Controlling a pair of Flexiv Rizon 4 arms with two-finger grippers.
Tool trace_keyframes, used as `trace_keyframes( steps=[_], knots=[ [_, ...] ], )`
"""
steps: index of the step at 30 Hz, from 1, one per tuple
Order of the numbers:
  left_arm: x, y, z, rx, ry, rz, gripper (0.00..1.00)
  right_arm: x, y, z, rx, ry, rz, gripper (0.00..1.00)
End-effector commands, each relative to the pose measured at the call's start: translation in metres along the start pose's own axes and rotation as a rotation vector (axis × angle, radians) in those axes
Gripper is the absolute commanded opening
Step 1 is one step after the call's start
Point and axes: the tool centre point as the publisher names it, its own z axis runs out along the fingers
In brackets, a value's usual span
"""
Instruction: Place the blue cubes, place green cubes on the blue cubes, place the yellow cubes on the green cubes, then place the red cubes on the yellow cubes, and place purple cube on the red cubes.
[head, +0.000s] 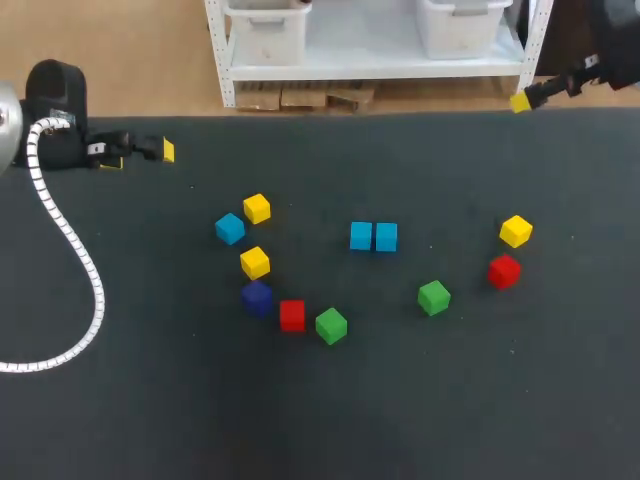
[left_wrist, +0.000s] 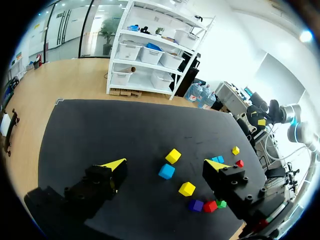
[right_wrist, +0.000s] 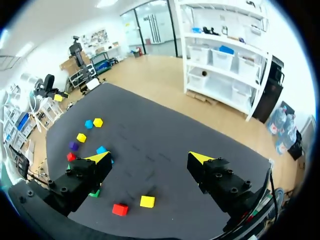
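Left gripper (left_wrist: 165, 164) and right gripper (right_wrist: 148, 157) are held open, empty, well apart from the paired blue cubes (head: 373, 237), seen just beyond the green cube (head: 331, 325). They are judged light and rigid, best pinched across opposite flat faces.

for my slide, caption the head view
Eleven loose cubes on the table, none stacked; left gripper and right gripper near its far edge

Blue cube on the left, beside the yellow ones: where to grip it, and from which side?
Probably from above, pinching two opposite side faces of the blue cube. It sits askew to the table edge, so turn the wrist, and avoid the side facing the yellow cube.
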Motion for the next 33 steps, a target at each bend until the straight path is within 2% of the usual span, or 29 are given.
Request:
trace_keyframes(
  steps=[1, 17, 19, 23, 24, 27, 28, 30, 33],
  knots=[
    [0.002, 0.003, -0.001, 0.016, -0.007, 0.003, 1.00, 0.006, 0.007, 0.006, 0.006, -0.071, -0.004, 1.00],
    [0.002, 0.003, -0.001, 0.016, -0.007, 0.003, 1.00, 0.006, 0.007, 0.006, 0.006, -0.071, -0.004, 1.00],
    [0.005, 0.001, 0.001, 0.075, 0.038, -0.006, 1.00, 0.006, 0.007, 0.006, 0.006, -0.071, -0.004, 1.00],
    [0.005, -0.010, 0.000, 0.084, 0.079, 0.063, 1.00, 0.006, 0.007, 0.006, 0.006, -0.071, -0.004, 1.00],
    [0.004, -0.014, -0.001, 0.043, 0.089, 0.118, 1.00, 0.006, 0.007, 0.006, 0.006, -0.071, -0.004, 1.00],
    [0.002, -0.024, 0.001, 0.003, 0.156, 0.209, 1.00, 0.006, 0.007, 0.006, 0.006, -0.071, -0.004, 1.00],
    [0.003, -0.028, 0.004, -0.030, 0.212, 0.252, 1.00, 0.006, 0.007, 0.006, 0.006, -0.071, -0.004, 1.00],
    [0.010, -0.035, 0.012, -0.033, 0.286, 0.309, 1.00, 0.006, 0.007, 0.006, 0.006, -0.071, -0.004, 1.00],
    [0.026, -0.046, 0.028, -0.087, 0.446, 0.433, 1.00, 0.006, 0.007, 0.006, 0.006, -0.071, -0.004, 1.00]
  ],
)
